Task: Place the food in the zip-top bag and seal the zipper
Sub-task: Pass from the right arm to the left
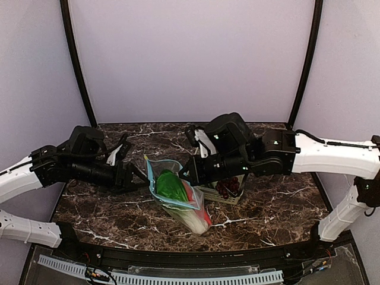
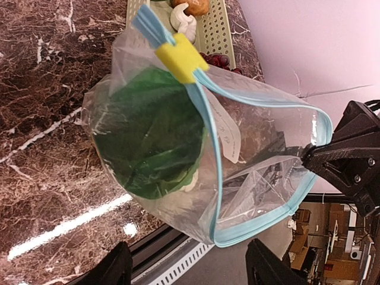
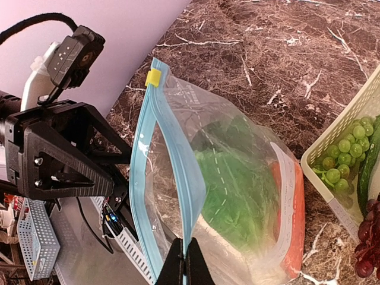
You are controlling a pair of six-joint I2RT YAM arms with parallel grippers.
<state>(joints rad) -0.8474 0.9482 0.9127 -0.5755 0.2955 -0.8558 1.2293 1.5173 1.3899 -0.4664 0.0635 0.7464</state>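
The clear zip-top bag (image 1: 175, 196) stands open mid-table, its teal-blue zipper (image 3: 172, 178) carrying a yellow slider (image 2: 178, 56). Inside lie the leafy green (image 3: 237, 184) and the red pepper (image 3: 291, 225). My right gripper (image 3: 189, 252) is shut on one side of the zipper strip and holds the mouth open; it also shows in the top view (image 1: 189, 173). My left gripper (image 2: 190, 264) is open, its fingers wide apart just below the bag's other rim, at the bag's left in the top view (image 1: 141, 176). It grips nothing.
A pale green lattice basket (image 1: 215, 195) stands right of the bag, touching it. It holds purple grapes (image 1: 228, 187), green grapes (image 3: 341, 166), a white bulb (image 2: 184, 24) and a brown potato (image 2: 193, 6). The table's front edge runs close below the bag.
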